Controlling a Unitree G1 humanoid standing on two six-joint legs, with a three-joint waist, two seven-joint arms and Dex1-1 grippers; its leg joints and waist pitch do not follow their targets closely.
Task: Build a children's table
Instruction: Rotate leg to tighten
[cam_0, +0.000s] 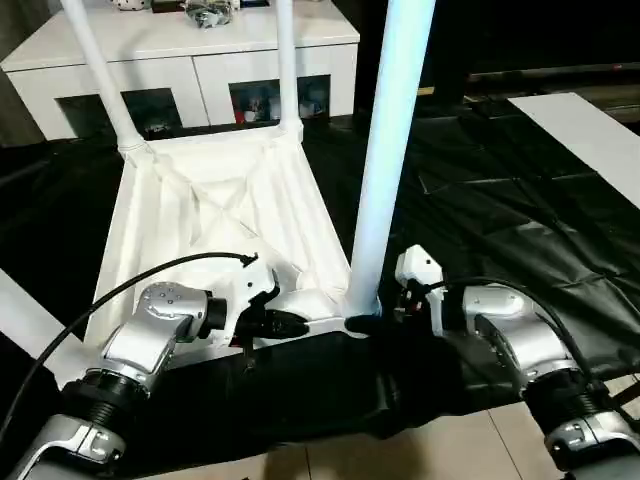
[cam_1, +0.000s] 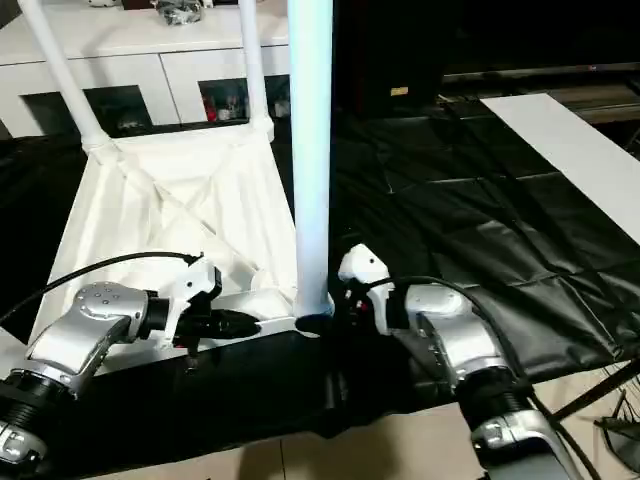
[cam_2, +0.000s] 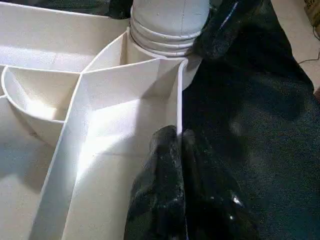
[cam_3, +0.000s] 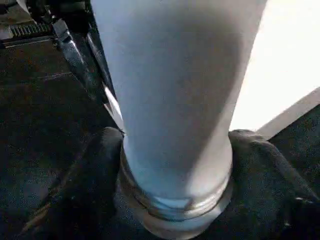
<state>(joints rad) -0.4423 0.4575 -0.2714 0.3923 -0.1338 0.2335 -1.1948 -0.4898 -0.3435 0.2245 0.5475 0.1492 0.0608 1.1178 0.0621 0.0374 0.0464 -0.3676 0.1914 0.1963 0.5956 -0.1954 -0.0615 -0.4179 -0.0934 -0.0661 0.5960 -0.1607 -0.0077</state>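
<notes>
While the tabletop (cam_0: 215, 215) lies ribs-up, long axis 12–6, the near leg (cam_0: 390, 150) stands vertical in the 5 o'clock socket. Left gripper (cam_2: 178, 145) lies level, pinching the near rim; right gripper (cam_3: 175, 150) lies level, fingers (cam_3: 95, 170) clasping the leg's base.

The near leg (cam_0: 385, 150) stands upright in the centre of the frame, blocking any straight sweep across the middle. The right hand (cam_3: 175, 150) straddles its base, one finger (cam_3: 95, 170) either side, no spare gap there. The left hand (cam_2: 177, 150) is pinched on the near rim of the upturned tabletop (cam_0: 200, 210) — fingers closed on the thin wall. Two far legs (cam_0: 100, 75) fence the upper left, with the white cabinet (cam_0: 180, 60) behind. Open room lies over the black sheet (cam_0: 500, 220) at right, short of the flat white board (cam_0: 590, 130).
</notes>
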